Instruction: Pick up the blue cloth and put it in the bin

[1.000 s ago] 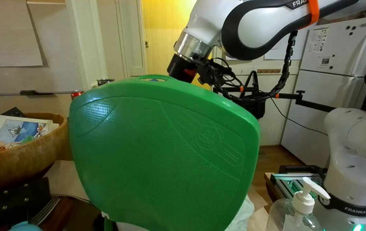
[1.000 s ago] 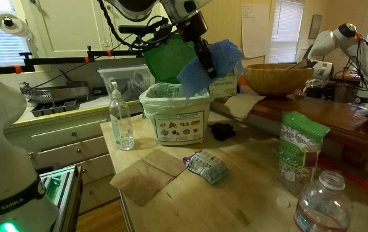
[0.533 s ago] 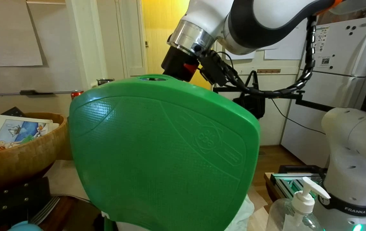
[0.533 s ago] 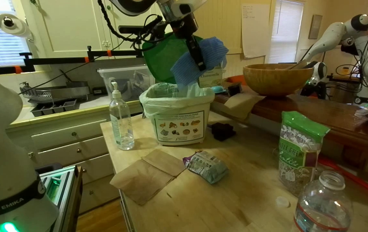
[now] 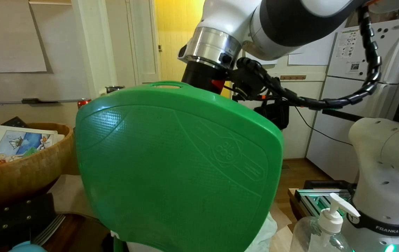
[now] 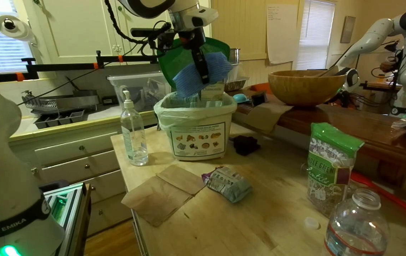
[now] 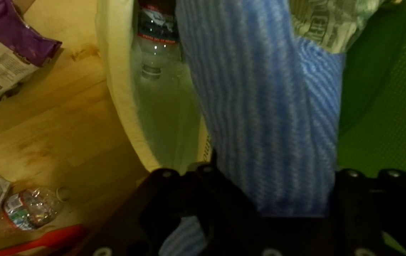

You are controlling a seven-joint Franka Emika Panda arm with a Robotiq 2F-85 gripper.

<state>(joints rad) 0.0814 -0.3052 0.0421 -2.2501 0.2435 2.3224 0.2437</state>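
Observation:
The blue cloth point(image 6: 185, 82), striped and folded, hangs over the opening of the bin point(image 6: 197, 122). My gripper point(image 6: 203, 76) points down with its jaws shut on the cloth's middle; the cloth sticks out on both sides. From the wrist, the cloth point(image 7: 259, 89) fills the space between the dark fingers point(image 7: 352, 188). The bin is whitish with a pale liner, and its green lid point(image 5: 178, 168) stands raised, hiding cloth and fingers in that exterior view. Right behind the cloth shows a tea box point(image 6: 212, 93); I cannot tell whether it is gripped too.
Inside the bin lies a clear bottle point(image 7: 158, 46). Around it stand a soap dispenser point(image 6: 134, 135), a paper bag point(image 6: 163, 195), a crumpled packet point(image 6: 228, 183) and a dark lump point(image 6: 246, 144). A wooden bowl point(image 6: 306, 87) sits on the raised counter.
My gripper and the cloth have swung sideways to a place over the bin and turned more upright. The tea box has travelled along with them. The bin has stayed put.

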